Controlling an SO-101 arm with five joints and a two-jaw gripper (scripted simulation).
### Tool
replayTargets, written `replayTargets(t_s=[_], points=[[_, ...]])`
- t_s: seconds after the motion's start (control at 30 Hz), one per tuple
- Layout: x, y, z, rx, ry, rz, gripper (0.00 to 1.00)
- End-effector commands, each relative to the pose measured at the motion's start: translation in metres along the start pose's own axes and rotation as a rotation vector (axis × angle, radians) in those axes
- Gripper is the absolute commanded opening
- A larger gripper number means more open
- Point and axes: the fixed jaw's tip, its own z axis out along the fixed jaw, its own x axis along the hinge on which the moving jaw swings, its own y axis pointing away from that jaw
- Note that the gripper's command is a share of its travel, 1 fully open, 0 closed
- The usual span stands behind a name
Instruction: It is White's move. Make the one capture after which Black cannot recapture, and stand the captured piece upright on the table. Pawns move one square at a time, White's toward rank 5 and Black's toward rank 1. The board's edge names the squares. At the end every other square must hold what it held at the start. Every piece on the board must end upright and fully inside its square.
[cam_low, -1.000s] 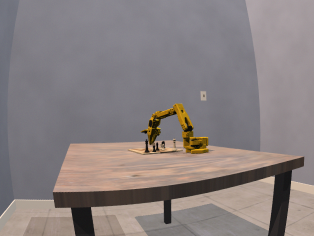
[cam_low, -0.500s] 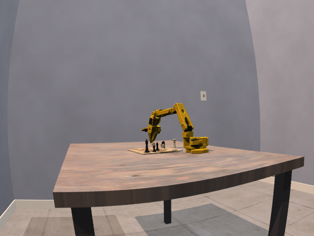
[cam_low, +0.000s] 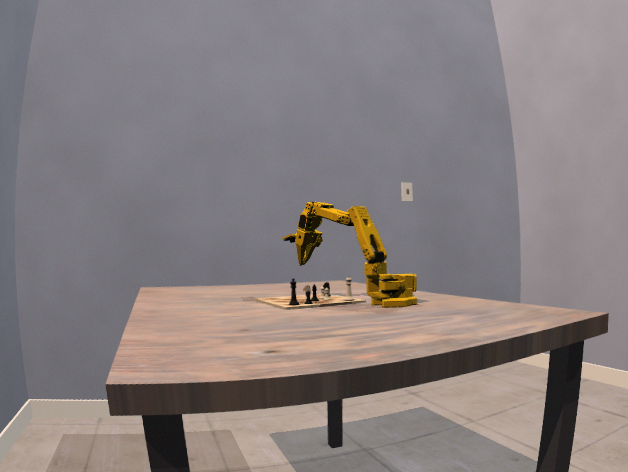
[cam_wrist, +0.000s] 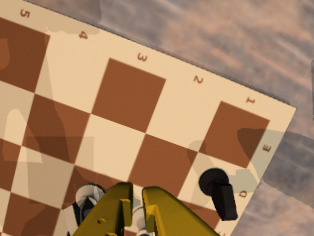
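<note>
A small chessboard (cam_low: 274, 301) (cam_wrist: 120, 95) lies on the wooden table near the arm's base. In the exterior view a tall black piece (cam_low: 293, 292) stands at its left, then a pale piece (cam_low: 306, 290), a small black piece (cam_low: 314, 293), a dark piece (cam_low: 325, 289) and a white piece (cam_low: 348, 286) at the right. My yellow gripper (cam_low: 303, 262) (cam_wrist: 136, 195) is shut and empty, hanging well above the board. In the wrist view a black piece (cam_wrist: 218, 189) stands on a square near the rank 1 edge, and a white piece (cam_wrist: 88, 196) shows partly behind the fingers.
The arm's yellow base (cam_low: 395, 291) sits right of the board. The wooden table (cam_low: 304, 345) stretches wide toward the front and left. A wall plate (cam_low: 406, 191) is on the grey wall behind.
</note>
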Motion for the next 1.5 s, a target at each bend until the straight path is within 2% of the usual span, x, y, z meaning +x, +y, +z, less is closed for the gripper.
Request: replayTargets(t_s=[0.0, 0.27, 0.57, 0.77, 1.0, 1.47], points=[[-0.001, -0.003, -0.002, 0.002, 0.022, 0.015, 0.0], [-0.001, -0.004, -0.003, 0.003, 0.014, 0.02, 0.0], [0.002, -0.015, -0.01, 0.019, -0.047, 0.066, 0.04], [0.014, -0.029, -0.017, 0.044, -0.131, 0.128, 0.08], [0.033, -0.04, -0.018, 0.07, -0.207, 0.183, 0.12], [0.038, -0.042, -0.017, 0.076, -0.225, 0.196, 0.13]])
